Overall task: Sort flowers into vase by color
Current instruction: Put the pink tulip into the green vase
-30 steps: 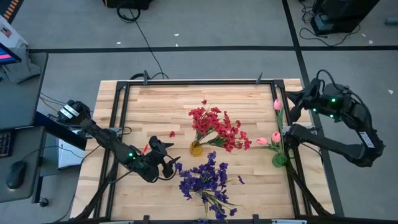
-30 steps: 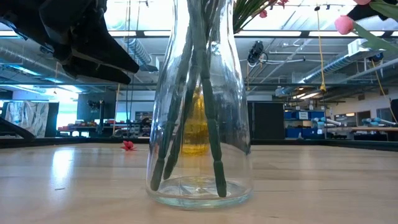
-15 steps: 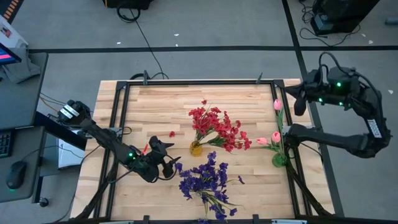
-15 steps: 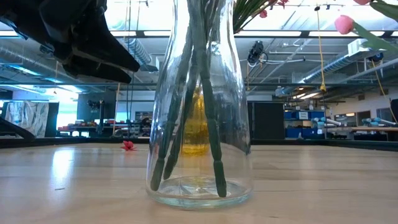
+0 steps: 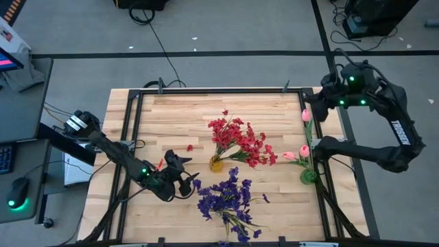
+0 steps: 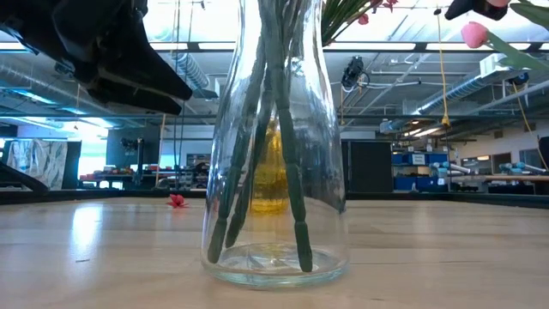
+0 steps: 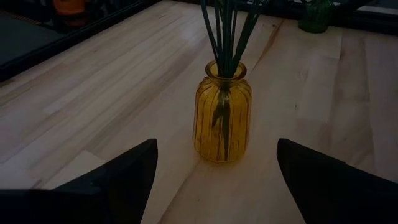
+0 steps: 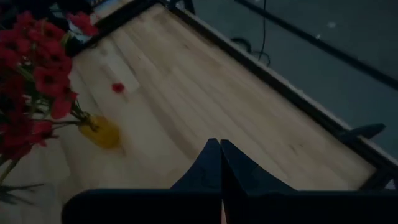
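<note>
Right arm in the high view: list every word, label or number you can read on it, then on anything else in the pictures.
White lettering on the right arm's upper link: too small and blurred to read.
Left arm: no readable text.
Yellow vase, clear vase, green vase: no labels.
Monitor at the picture's left edge: coloured screen, nothing legible.

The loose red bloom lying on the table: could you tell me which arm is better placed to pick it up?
Left, probably: the open left gripper hovers close to the loose red bloom, while the shut right gripper sits across the table near the pink tulips.
</note>
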Available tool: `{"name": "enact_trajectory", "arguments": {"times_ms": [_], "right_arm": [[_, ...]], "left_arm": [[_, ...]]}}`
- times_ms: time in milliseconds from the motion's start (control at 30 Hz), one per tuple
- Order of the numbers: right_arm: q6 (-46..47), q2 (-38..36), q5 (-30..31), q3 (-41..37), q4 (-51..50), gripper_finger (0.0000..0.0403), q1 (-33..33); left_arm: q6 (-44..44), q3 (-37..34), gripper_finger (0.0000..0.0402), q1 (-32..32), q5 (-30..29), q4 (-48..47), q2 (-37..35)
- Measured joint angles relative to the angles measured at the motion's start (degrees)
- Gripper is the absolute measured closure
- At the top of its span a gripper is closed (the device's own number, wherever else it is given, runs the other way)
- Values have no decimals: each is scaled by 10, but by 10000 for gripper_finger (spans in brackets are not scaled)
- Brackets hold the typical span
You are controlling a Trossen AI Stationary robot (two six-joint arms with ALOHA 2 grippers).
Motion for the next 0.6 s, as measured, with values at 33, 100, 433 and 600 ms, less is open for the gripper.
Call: {"name": "enact_trajectory", "arguments": {"times_ms": [33, 100, 433, 600], "right_arm": [[-7, 5, -13, 0, -6, 402, -10], [-14, 17, -44, 0, -12, 403, -28], [-60, 75, -89, -1, -36, 403, -99], [-70, 93, -123, -1, -56, 403, -118]], "left_arm": [[1, 0, 67, 0, 0, -2, 0], [2, 0, 67, 0, 0, -3, 0], [2, 0, 67, 0, 0, -3, 0], [2, 0, 67, 0, 0, -3, 0]]}}
